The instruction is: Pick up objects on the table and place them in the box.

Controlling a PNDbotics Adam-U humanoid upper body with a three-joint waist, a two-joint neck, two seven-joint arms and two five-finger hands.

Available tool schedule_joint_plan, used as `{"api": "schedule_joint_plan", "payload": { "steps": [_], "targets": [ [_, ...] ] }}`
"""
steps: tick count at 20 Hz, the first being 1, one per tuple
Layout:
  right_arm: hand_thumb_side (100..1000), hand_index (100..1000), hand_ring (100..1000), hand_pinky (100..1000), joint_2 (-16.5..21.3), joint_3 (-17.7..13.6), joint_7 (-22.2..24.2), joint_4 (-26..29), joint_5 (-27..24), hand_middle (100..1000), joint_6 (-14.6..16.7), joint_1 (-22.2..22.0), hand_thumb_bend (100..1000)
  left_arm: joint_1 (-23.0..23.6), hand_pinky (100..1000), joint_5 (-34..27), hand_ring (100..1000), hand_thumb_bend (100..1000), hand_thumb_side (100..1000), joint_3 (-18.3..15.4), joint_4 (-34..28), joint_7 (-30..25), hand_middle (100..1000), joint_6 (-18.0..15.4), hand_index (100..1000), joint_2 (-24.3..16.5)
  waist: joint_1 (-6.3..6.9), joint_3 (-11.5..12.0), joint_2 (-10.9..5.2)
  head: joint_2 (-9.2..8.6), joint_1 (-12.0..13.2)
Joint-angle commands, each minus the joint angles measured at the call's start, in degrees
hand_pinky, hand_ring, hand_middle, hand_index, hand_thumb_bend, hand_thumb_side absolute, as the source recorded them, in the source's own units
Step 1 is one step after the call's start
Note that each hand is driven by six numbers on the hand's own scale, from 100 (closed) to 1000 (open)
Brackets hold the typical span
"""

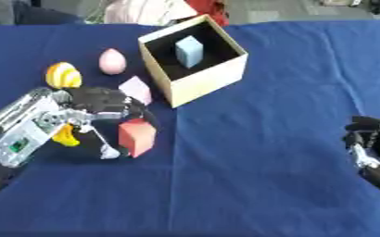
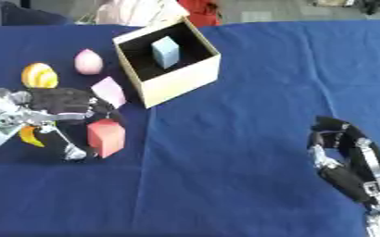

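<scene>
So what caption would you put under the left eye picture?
Left hand closes around a red cube beside the box, which already holds a light blue block.

We find no text, label, brand, number or sign that we can read in either view. The cardboard box (image 1: 195,78) shows plain outer walls, the light blue block (image 1: 190,51) inside it and the red cube (image 1: 136,136) on the blue tablecloth (image 1: 266,162) have bare faces, and the small green patch on the left hand's (image 1: 96,109) wrist is too blurred for us to read.
</scene>
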State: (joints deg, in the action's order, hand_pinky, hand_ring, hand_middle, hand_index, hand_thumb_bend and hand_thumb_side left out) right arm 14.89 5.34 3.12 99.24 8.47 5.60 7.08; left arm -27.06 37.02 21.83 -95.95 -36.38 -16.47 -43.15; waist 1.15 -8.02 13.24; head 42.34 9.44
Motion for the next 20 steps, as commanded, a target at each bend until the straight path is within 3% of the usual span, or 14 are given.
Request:
{"api": "schedule_joint_plan", "payload": {
  "steps": [1, 5, 13, 20],
  "targets": [
    [370, 805, 658, 685, 0.87, -0.14, 0.23, 0.44, -0.10, 674, 0.09, 0.57, 100, -1.08, 847, 0.55, 760, 317, 182, 0.39, 0.35, 0.22, 750, -0.45, 921, -0.44, -0.82, -0.04, -1.50, 0.23, 0.13],
    [369, 805, 658, 685, 0.86, -0.12, 0.27, 0.41, -0.06, 674, 0.10, 0.62, 100, -1.07, 806, 0.49, 685, 317, 151, 0.72, 0.77, -0.22, 655, -1.19, 869, -0.31, -0.78, -0.05, -1.50, 0.24, 0.10],
    [369, 805, 658, 685, 0.80, -0.15, 0.27, 0.40, 0.06, 674, 0.12, 0.58, 100, -0.86, 670, 0.28, 476, 298, 148, 0.31, 0.22, 2.30, 424, -1.42, 662, -0.66, -0.69, 0.03, -1.53, 0.11, 0.00],
    [371, 805, 658, 684, 0.79, -0.29, 0.13, 0.42, 0.06, 674, 0.11, 0.48, 100, -0.70, 624, 0.00, 419, 260, 142, -1.06, -2.51, 6.87, 359, -0.64, 604, -1.55, -0.59, -0.02, -1.56, 0.12, -0.13]
  ]
}}
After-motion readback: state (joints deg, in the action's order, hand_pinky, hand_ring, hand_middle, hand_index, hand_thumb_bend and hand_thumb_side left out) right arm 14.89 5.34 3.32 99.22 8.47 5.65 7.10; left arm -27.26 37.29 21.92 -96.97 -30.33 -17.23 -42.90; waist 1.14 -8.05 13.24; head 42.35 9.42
